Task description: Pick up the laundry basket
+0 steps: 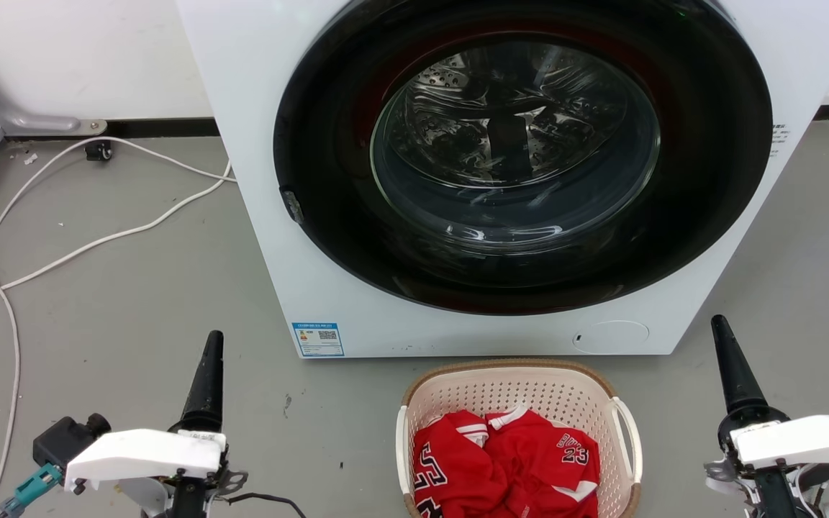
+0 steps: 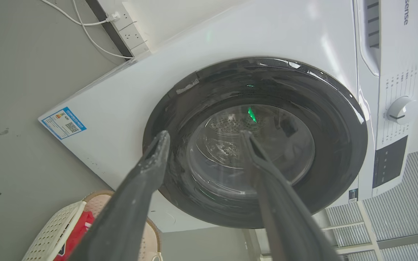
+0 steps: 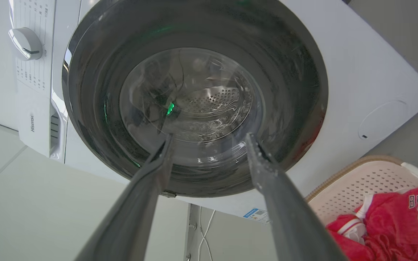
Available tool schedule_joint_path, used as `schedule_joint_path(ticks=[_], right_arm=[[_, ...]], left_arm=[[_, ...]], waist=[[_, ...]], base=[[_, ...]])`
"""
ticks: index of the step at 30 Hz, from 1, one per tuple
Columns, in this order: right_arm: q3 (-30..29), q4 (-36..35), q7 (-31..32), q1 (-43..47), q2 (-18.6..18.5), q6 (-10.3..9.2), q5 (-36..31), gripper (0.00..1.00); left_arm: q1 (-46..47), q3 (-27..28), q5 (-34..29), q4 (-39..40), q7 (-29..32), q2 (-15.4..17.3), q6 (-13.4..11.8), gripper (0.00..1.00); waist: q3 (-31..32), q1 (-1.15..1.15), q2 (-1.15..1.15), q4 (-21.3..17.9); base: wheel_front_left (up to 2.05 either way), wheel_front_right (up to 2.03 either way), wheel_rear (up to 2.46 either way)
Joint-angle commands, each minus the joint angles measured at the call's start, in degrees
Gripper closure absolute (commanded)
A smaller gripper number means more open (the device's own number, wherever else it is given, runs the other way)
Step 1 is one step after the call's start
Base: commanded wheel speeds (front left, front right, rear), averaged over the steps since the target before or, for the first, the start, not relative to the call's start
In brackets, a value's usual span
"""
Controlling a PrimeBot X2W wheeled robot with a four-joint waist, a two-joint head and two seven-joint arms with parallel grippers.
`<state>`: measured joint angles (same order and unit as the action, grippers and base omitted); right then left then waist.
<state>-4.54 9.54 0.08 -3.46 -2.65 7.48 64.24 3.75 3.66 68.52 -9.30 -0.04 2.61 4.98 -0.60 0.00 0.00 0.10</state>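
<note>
Head view: the laundry basket (image 1: pixel 508 392) is sitting on the floor just in front of the washing machine (image 1: pixel 263 237), between the two grippers and touched by neither. A red jersey (image 1: pixel 529 460) is lying inside it.

Left gripper (image 2: pixel 205 135): fingers are standing apart, holding nothing. Right gripper (image 3: pixel 209 136): likewise spread and empty.

Hazards:
- The two white loop handles (image 1: pixel 629 439) are running thin along the sides. A lift by one handle alone is likely to tilt the basket and spill the jersey.
- The basket is lying close to the machine, so a finger reaching for the far rim is risking a strike on the door glass.
- A white cable (image 1: pixel 98 237) is trailing over the floor on the left, risking a snag.

Markings: "Hisense" (image 3: pixel 32 123) is showing on the machine front. The jersey is bearing "23" (image 1: pixel 578 455); the word above probably begins "BU". The blue sticker (image 1: pixel 318 339) is carrying a QR code, with text too small to read.
</note>
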Motion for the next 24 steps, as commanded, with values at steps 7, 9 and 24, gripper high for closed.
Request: schedule_joint_path(ticks=[7, 9, 24], right_arm=[[0.9, -2.9, -2.0, 0.3, -0.1, 0.01, -9.5, 0.0], [1.3, -3.6, -2.4, 0.4, -0.1, 0.01, -11.2, 0.0], [2.4, -5.4, -5.4, 1.5, -0.2, 0.01, -26.9, 0.0]], left_arm=[[0.1, -1.6, -9.8, 2.3, -2.0, 0.2, -1.4, 0.0], [0.0, -2.0, -11.9, 2.6, -2.4, 0.2, -1.8, 0.0], [-1.0, -4.3, -25.9, 3.9, -5.3, 0.3, -3.5, 0.0]], waist=[[-0.1, 0.0, 0.0, 0.1], [-0.2, 0.0, 0.0, 0.1], [-0.2, 0.0, 0.0, 0.3]], base=[[0.0, 0.0, 0.0], [0.0, 0.0, 0.0], [0.0, 0.0, 0.0]])
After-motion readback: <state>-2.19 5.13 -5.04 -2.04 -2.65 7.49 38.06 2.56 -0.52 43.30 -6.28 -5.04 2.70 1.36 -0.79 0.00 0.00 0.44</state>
